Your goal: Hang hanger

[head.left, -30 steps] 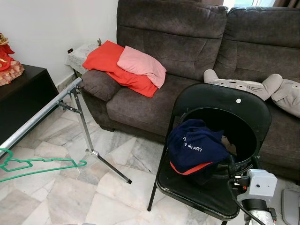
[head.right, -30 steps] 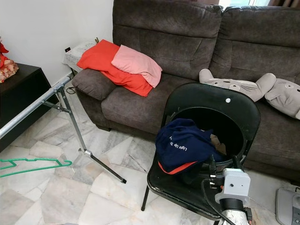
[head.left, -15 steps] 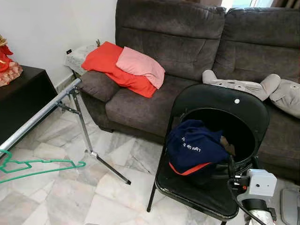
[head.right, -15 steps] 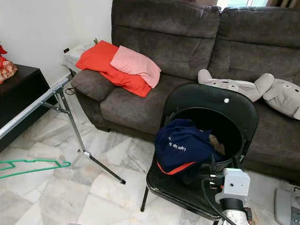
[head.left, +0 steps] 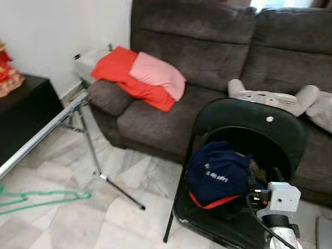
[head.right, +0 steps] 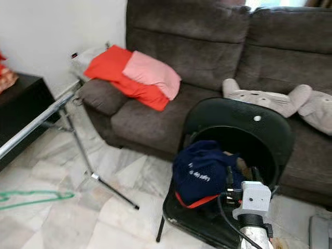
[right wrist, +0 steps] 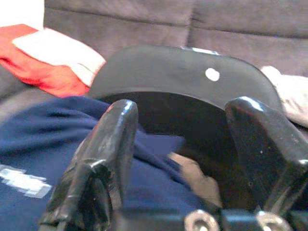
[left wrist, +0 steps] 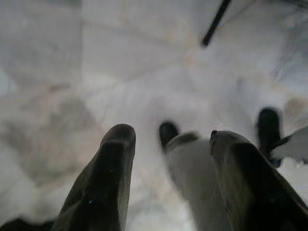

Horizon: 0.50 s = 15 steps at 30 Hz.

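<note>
A green hanger (head.left: 44, 197) hangs low at the left, under the near end of the drying rack's metal rail (head.left: 46, 132); its hook runs off the picture's edge. My right gripper (head.left: 267, 184) is at the lower right, beside a navy garment (head.left: 218, 174) in a black basket on a black folding chair (head.left: 249, 116). In the right wrist view this gripper (right wrist: 182, 103) is open, with the navy garment (right wrist: 43, 144) and the chair back beyond its fingers. My left gripper (left wrist: 172, 134) is open too, hanging over the marble floor with nothing in it.
The rack's leg (head.left: 93, 150) slants down to the floor at the left. A dark brown sofa (head.left: 207, 46) with red and pink cloths (head.left: 140, 75) and grey plush toys (head.left: 275, 98) fills the back. A black cabinet (head.left: 23, 111) stands at the left.
The whole picture has shifted down a little and blurred, so the camera has moved. My right gripper stays by the basket. The hanger shows a bit lower than before.
</note>
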Available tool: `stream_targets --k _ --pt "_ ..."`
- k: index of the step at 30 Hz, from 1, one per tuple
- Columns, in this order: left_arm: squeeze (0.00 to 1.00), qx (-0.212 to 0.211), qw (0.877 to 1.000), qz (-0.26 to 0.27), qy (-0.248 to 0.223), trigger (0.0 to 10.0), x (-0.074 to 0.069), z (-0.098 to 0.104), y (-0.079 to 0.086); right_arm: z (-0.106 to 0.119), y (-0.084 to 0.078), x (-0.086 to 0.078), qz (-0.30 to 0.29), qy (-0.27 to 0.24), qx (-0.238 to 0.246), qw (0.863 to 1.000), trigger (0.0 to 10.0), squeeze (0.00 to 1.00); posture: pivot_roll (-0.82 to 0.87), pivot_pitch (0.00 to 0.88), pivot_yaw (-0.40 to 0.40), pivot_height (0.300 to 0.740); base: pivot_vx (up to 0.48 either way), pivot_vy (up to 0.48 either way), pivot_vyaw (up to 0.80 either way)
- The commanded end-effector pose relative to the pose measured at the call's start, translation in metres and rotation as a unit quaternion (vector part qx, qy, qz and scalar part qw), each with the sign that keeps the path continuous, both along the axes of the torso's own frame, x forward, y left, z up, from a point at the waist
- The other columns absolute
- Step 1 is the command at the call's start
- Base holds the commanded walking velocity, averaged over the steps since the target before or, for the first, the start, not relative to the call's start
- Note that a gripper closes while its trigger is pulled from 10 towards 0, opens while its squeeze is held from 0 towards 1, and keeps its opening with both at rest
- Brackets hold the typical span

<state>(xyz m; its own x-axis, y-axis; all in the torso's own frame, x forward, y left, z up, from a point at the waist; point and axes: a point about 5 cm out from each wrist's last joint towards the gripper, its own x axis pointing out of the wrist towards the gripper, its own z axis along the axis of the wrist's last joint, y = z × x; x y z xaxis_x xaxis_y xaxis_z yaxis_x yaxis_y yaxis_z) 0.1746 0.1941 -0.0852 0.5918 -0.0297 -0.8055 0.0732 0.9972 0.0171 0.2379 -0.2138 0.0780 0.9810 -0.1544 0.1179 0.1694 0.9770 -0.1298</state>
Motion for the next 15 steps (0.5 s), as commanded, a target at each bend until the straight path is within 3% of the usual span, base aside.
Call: stream_targets --k 1,8,15 --pt "0.0 0.001 1.0 0.003 0.024 10.0 -0.013 -0.006 0.004 0.0 0.002 0.0 -0.004 -0.001 0.005 1.0 10.0 0.0 -0.02 0.088 0.01 0.74 0.0 0.0 0.0" --pt "0.0 -0.002 1.0 -0.006 0.026 10.0 -0.009 -0.006 -0.008 0.003 -0.001 -0.001 -0.008 -0.005 0.0 1.0 10.0 0.0 -0.02 0.089 0.012 0.74 0.0 0.0 0.0" --pt "0.0 0.002 0.999 -0.008 0.034 10.0 -0.016 -0.008 -0.003 0.012 -0.001 -0.001 0.012 -0.01 -0.065 0.998 10.0 0.0 -0.03 0.093 0.013 0.74 0.0 0.0 0.0"
